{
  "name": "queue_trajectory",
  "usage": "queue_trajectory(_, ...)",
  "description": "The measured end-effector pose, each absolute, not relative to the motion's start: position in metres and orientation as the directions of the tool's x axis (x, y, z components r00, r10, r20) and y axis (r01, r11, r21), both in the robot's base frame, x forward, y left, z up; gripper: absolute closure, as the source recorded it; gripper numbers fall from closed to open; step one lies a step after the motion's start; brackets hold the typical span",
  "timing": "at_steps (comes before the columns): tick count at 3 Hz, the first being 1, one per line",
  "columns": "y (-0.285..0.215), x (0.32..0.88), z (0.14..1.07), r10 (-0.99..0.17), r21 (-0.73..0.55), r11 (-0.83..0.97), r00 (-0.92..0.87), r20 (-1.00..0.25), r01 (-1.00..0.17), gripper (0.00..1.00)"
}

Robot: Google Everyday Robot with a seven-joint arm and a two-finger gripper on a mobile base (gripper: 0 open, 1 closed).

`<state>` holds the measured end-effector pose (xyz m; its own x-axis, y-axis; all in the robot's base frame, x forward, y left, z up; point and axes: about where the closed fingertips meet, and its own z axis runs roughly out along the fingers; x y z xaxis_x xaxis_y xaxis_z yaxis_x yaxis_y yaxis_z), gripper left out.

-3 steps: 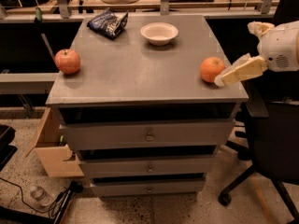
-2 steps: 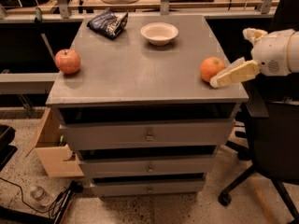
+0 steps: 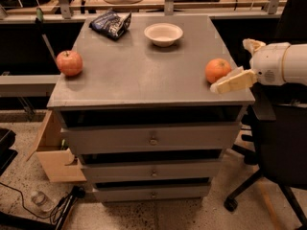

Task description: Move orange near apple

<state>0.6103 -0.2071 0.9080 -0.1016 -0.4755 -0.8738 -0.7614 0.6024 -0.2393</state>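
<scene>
Item 1. My gripper (image 3: 230, 65): at the right edge of the cabinet (image 3: 144, 78), reaching in from the side. Fingers (image 3: 233, 81): spread wide, holding nothing. The near one lies low by the front-right corner; the far one stands back, close to my wrist.

Item 2. The orange (image 3: 218, 70): on the top, just beside my near finger and partly within the spread. I cannot tell from this angle whether the finger touches its skin.

Item 3. The apple (image 3: 69, 63): well apart from my fingers, at the opposite edge of the top, with bare surface between.

Item 4. White bowl (image 3: 163, 34) and dark snack bag (image 3: 111, 24): beyond my fingers toward the back, off the straight line to the apple.

Hazards, as I judge them:
- The orange is round and sits near the edge, so a nudge from the low finger before closing could roll it off the front or side.
- An off-centre close could squirt it out.
- The apple also sits at an edge, so setting down too hard beside it may knock it over the rim.

Count: one orange, one apple, one bowl, one bag, three drawers (image 3: 153, 140), one chair (image 3: 283, 143).
</scene>
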Motion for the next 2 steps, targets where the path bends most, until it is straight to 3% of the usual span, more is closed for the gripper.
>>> queue_trajectory(2, -0.203, 0.628, 0.879, -0.456, -0.21, 0.615, -0.126, -0.881, -0.76, 0.0)
